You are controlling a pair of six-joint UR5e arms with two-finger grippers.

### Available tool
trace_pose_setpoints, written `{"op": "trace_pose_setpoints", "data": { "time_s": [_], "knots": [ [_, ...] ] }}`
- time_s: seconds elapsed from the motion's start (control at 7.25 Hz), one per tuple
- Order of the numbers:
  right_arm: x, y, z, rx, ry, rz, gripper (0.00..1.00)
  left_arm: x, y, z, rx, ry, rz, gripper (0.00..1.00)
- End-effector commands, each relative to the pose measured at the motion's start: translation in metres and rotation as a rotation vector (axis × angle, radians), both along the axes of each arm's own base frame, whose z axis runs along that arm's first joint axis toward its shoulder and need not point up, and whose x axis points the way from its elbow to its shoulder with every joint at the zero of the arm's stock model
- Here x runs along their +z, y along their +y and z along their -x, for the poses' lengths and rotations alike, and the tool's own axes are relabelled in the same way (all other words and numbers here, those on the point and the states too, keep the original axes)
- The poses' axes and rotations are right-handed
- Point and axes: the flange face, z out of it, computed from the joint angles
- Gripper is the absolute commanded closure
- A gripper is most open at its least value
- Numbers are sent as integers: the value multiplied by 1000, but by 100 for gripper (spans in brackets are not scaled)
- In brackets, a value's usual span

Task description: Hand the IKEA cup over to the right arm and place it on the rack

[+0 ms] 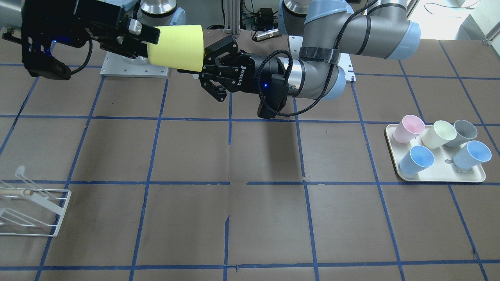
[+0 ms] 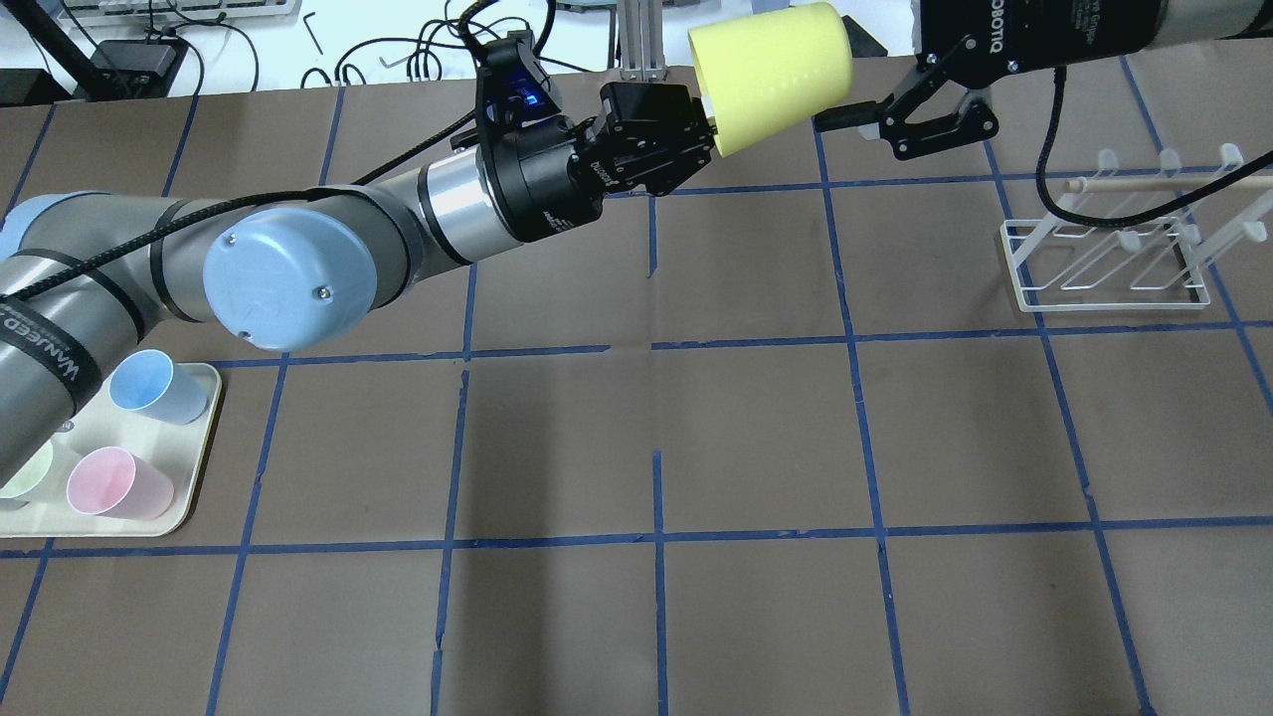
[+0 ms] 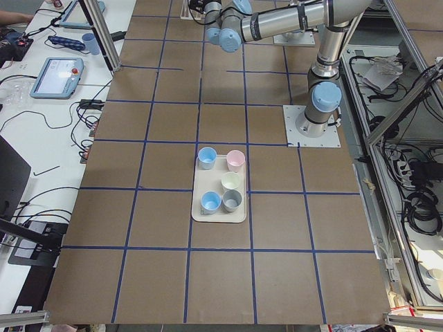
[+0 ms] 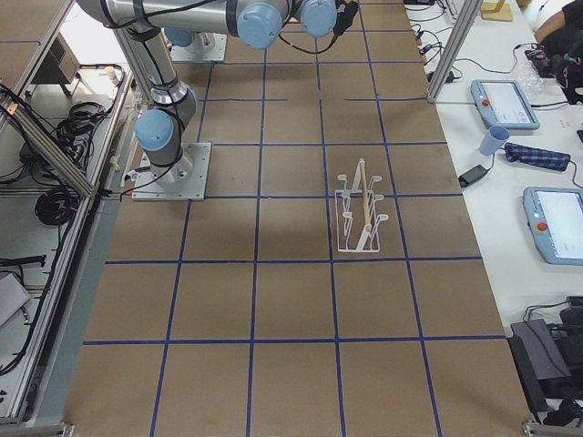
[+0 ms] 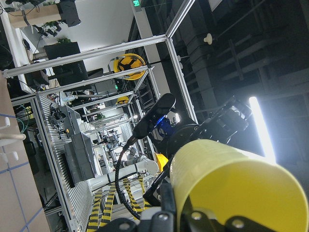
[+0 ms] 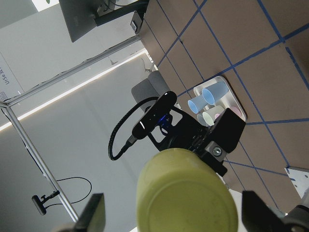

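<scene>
Bright lemon-yellow plastic tumbler hangs sideways in mid-air. Its rim end is pinched by the cable-wrapped left gripper, its base sits between the spread fingers of the black right gripper. Handover pending — right should close squarely on the base before left lets go. White wire rack sits well apart.

The left arm reaches level from the front view's upper right to top centre, left gripper clamped on the IKEA cup; the right gripper, upper left, faces it, jaws spread wide
</scene>
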Motion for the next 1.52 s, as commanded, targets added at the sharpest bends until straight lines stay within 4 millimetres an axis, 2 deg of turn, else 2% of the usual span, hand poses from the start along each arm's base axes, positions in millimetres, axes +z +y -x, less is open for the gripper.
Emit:
{"op": "trace_pose_setpoints", "data": {
  "time_s": [0.0,0.28,0.41,0.55,0.69,0.83,1.38],
  "knots": [
    [-2,-1,-2,7,2,-4,0,-1,1,0,-3,-3,-1,100],
    [-4,-1,-2,8,2,-7,24,-3,1,0,-8,-8,-3,100],
    [-4,-1,-2,8,2,-7,33,-1,1,0,-8,-8,0,100],
    [-4,-2,-2,8,3,-6,38,-1,0,0,-8,-8,0,99],
    [-4,-2,-2,8,2,-7,41,-5,-2,0,-11,-8,-22,60],
    [-5,-3,-2,8,1,-10,41,0,0,0,-19,-3,-41,31],
    [-3,-5,0,4,4,-1,56,6,-1,-6,-13,-2,-39,29]
  ]
}}
